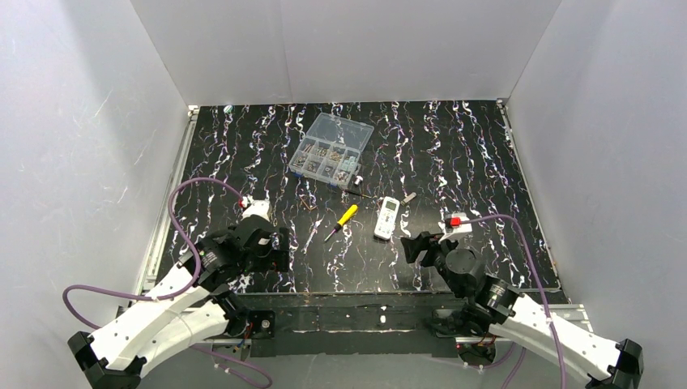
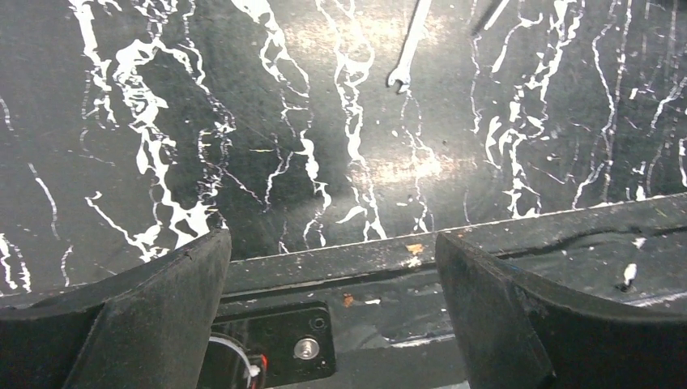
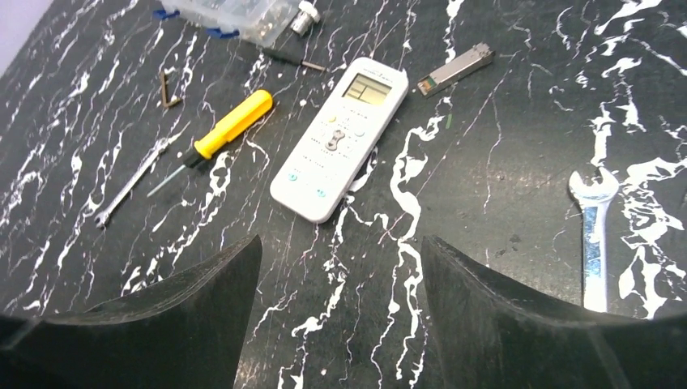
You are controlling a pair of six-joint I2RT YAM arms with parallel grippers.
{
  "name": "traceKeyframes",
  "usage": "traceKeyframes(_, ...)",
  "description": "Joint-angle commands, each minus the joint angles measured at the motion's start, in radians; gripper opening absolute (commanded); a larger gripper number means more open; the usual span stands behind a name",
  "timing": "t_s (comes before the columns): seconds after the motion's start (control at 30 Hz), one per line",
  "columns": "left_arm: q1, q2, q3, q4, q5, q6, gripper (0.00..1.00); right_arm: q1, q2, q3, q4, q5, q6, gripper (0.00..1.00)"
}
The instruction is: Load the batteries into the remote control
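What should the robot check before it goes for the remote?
1. Right gripper open and empty: ok.
2. Left gripper open and empty: ok.
3. Remote in front of the right gripper, nothing on it: ok.
4. Back side up for loading: not ok, the buttons face up.
5. Batteries found: cannot tell.
6. Screwdriver apart from the remote: ok.

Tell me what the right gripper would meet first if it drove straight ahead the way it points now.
Most likely the remote control, lying face up, roughly centred ahead of the open right gripper. Depth is unclear: if it tilts down steeply, the table mat comes first.
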Motion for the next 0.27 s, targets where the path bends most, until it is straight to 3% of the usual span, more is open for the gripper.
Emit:
traceKeyframes(0.0, -0.001, -0.007, -0.02, -0.095, -0.102, 0.021, 0.98, -0.002, -0.053, -0.003, 0.002, 0.092, -0.003, 0.8)
traceKeyframes(0.23, 0.0, 0.027, -0.005, -0.124, -0.139, 0.001, 0.98, -0.002, -0.01, 0.036, -0.058, 0.09, -0.018, 0.81)
